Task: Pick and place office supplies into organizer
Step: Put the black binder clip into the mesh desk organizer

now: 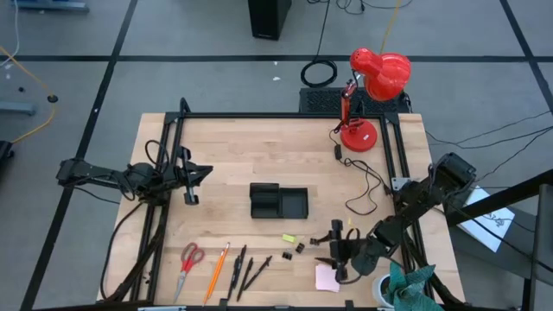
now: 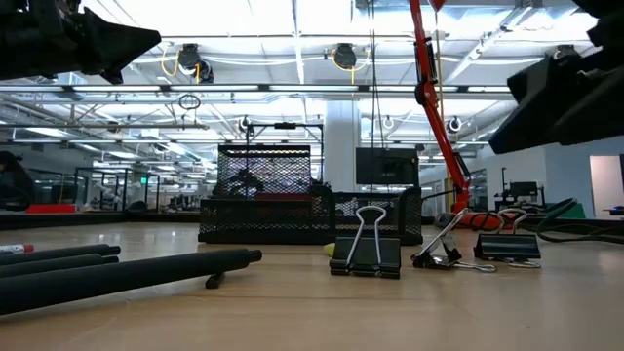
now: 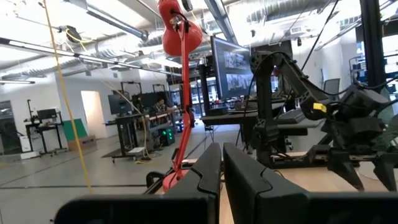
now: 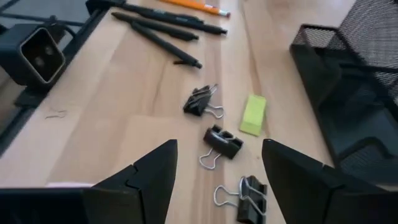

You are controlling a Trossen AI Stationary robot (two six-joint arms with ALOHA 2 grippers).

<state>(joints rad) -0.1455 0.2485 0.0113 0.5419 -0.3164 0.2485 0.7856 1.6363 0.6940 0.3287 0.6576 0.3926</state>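
The black mesh organizer [image 1: 278, 200] stands mid-table. Along the near edge lie the red-handled scissors [image 1: 190, 259], the orange pencil [image 1: 216, 269] and black pens [image 1: 242, 269]. A yellow-green piece [image 4: 253, 114] and three black clips [image 4: 222, 142] lie flat near the organizer, and a pink note pad [image 1: 327, 277] lies further toward the near edge. My right gripper [image 4: 217, 180] hovers open, slanting down toward the clips and touching nothing. My left gripper [image 1: 192, 181] stays shut and raised at the table's left, holding nothing.
A red desk lamp [image 1: 367, 95] stands at the far right, its cord [image 1: 363, 186] trailing over the table toward the right arm. A black camera block [image 4: 37, 53] sits at the near edge beside the pens. Bare wood lies left of the organizer.
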